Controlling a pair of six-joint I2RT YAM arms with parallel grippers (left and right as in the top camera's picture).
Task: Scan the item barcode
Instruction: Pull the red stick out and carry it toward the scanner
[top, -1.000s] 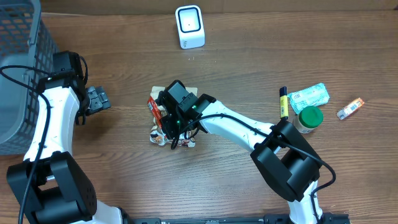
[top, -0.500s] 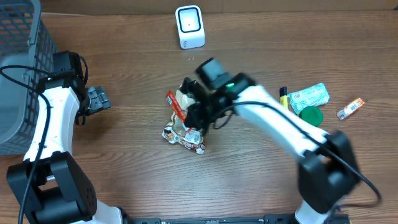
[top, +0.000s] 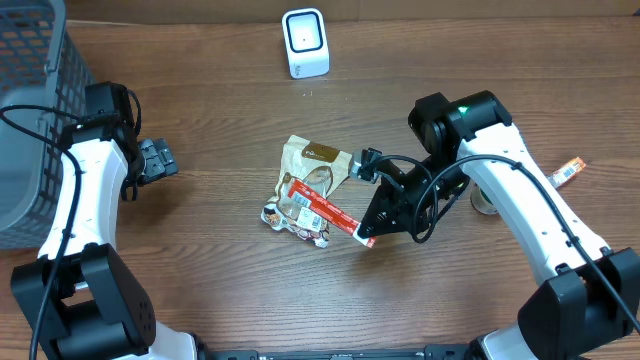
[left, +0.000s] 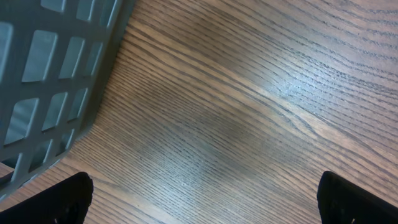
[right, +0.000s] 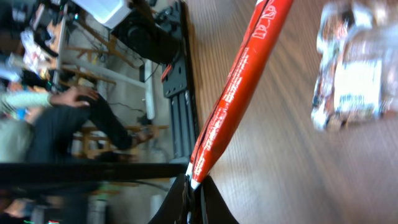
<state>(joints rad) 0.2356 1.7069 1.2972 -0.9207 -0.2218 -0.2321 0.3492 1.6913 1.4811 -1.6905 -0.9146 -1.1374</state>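
1. In the lower centre of the overhead view, the right gripper (top: 368, 233) is clamped tight on one end of a flat red packet (top: 322, 209). In the right wrist view, the same gripper (right: 194, 184) sits at the bottom of the frame. Its tips pinch the packet (right: 244, 93), which runs edge-on up to the top edge.
2. The red packet carries a white printed label. It lies on a slant from the gripper up and to the left, across the middle of the overhead frame and over one other pack. Whether it touches that pack cannot be told.
3. Under it, a beige pouch (top: 312, 160) rests on the wooden table (top: 200, 260). The pouch also shows, blurred, in the upper right of the right wrist view.
4. At the middle left of the overhead frame, the left gripper (top: 163, 160) stands with its jaws wide apart, holding nothing. In the left wrist view (left: 205, 199), its dark fingertips (left: 68, 198) sit in the bottom corners with bare wood between them.
5. Near the right edge, a small tube (top: 566, 172) lies on the table, well apart from the red packet.
6. A grey mesh basket (top: 40, 120) fills the upper left corner. Its wall (left: 56, 74) is in the upper left of the left wrist view.
7. At the top centre stands the white scanner (top: 305, 42), well apart from the red packet.
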